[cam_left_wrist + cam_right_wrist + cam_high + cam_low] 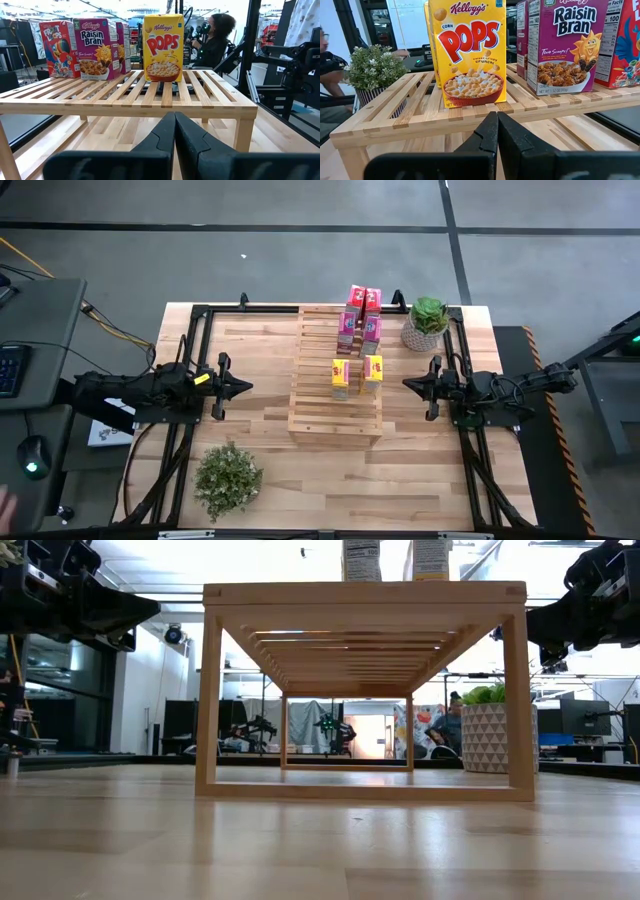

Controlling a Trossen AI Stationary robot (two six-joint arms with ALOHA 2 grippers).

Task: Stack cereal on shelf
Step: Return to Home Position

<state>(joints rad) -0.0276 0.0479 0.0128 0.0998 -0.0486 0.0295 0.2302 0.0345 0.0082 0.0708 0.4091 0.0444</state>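
Small rectangular cardboard cereal boxes [341,377], yellow and magenta: upright on the pale slatted wooden shelf [335,418], itself on the plank-topped wooden table [255,345]; probably light, stiff, smooth-faced and easily crushed; best pinched across the narrow sides at mid-height. Left tool [243,387]: fingers together, empty, left of the shelf; right tool [410,384]: likewise, right of it. White patterned pot [422,338]: holds a leafy green plant [430,312].

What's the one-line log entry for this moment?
left arm: jaws shut, left of shelf | right arm: jaws shut, right of shelf | cereal boxes: upright on shelf, untouched
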